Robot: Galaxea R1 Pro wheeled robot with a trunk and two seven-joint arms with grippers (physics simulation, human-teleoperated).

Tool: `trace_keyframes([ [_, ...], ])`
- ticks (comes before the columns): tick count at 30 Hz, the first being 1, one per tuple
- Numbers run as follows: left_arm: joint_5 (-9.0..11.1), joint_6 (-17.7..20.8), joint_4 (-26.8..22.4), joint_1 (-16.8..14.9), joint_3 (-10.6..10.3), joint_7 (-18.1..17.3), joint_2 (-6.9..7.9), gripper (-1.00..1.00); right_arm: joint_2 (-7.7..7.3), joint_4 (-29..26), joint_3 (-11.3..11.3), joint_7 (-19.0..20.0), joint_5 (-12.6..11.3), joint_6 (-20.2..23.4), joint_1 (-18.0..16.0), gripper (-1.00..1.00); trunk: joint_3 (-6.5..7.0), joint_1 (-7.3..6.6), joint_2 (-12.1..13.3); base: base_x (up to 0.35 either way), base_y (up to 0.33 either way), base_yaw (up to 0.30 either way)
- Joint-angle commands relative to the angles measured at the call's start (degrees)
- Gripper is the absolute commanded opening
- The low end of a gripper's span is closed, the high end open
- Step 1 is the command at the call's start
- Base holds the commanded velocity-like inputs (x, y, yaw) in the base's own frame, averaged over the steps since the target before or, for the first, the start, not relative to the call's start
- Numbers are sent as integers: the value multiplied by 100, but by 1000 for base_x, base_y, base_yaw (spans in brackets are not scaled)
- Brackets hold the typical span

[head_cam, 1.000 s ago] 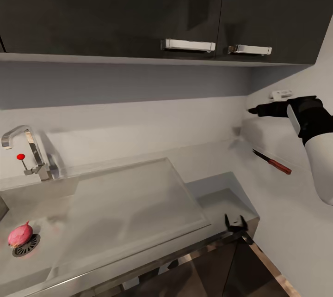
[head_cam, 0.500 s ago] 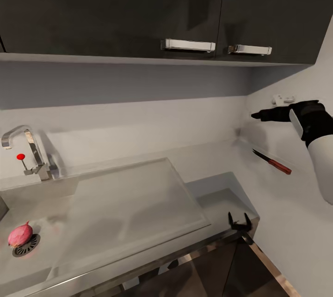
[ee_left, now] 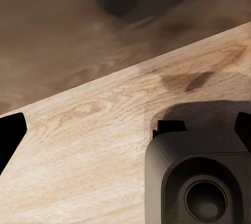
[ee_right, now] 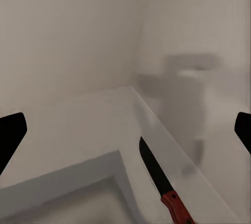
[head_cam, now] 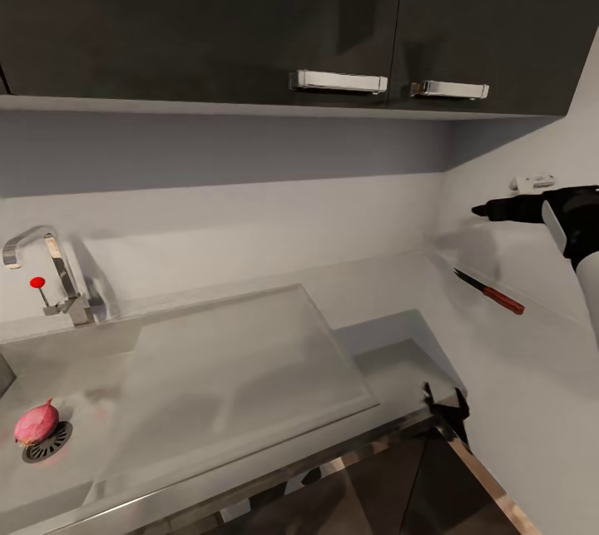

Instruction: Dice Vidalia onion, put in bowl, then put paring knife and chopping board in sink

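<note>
Sink (head_cam: pixel 58 369): stainless basin at the near-left end of the surface (head_cam: pixel 391 285), my landmark for every entry below. Round drain at its near corner, flat drainer running off toward the far wall corner, curved tap with red knob at its back edge.

Surface: grey steel run, continuing past the drainer away from the sink to where back wall and side wall meet.

Right arm: raised above the far end of the surface, on the drainer side of the sink and well apart from the basin. Right end effector (head_cam: pixel 487 209) points toward the wall corner; in the right wrist view both fingertips sit at the picture's edges, so I read it as spread wide with nothing between.

Left end effector (head_cam: pixel 445 410): low by the front edge of the surface, beyond the drainer from the sink, near the cabinet fronts. Fingers look parted and empty, with wood-grain flooring beneath in the left wrist view.

Vidalia onion (head_cam: pixel 37 423): inside the sink, resting against the drain. Not yet lifted.

Paring knife (head_cam: pixel 489 292): along the side wall, the item farthest from the sink. Long axis runs along that wall, dark blade tip toward the corner, red handle toward me. It lies below the right end effector and slightly nearer me, so I judge the right arm the one to take it, coming down with the handle end as target.
</note>
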Motion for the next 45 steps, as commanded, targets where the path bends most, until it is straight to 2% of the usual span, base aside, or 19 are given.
trace_keyframes([
  [1,1,-7,-9,2,-1,2,0,100,-8,-8,8,42,60,17,-3,100,-5,0,-3,0,0,0],
  [11,1,-8,-9,2,-1,2,0,100,-18,10,8,42,60,17,-3,100,-5,0,-3,0,0,0],
  [12,1,-8,-9,2,-1,2,0,100,-23,228,16,-391,87,34,-3,100,-5,0,-3,0,0,0],
  [15,1,-7,-9,2,-1,2,0,100,-24,339,17,-860,93,44,-3,100,-5,0,-3,0,0,0],
  [19,1,-7,-9,2,-1,2,-1,100,-38,467,17,-1010,95,50,-3,100,-5,0,-3,0,0,0],
  [22,1,-7,-9,2,-1,2,-1,100,-153,507,17,-1035,93,58,-3,100,-5,0,-3,0,0,0],
  [26,1,-7,-9,2,-1,2,-1,100,-262,521,17,-913,85,69,-3,100,-5,0,-3,0,0,0],
  [29,1,-7,-7,2,-1,2,0,100,-283,531,17,-741,82,83,-3,100,-5,0,-3,0,0,0],
  [33,1,-7,-3,2,-1,2,0,100,-307,538,22,-304,83,161,-3,100,-5,0,-3,0,0,0],
  [35,1,-7,-2,2,-1,2,0,100,-362,536,25,74,88,277,-3,100,-5,0,-3,0,0,0],
  [37,1,-7,-1,2,-1,2,-1,100,-400,533,24,216,92,344,-3,100,-5,0,-3,0,0,0],
  [45,1,-7,13,2,-17,2,0,100,-584,502,14,387,94,749,-3,100,-5,0,-3,0,0,0],
])
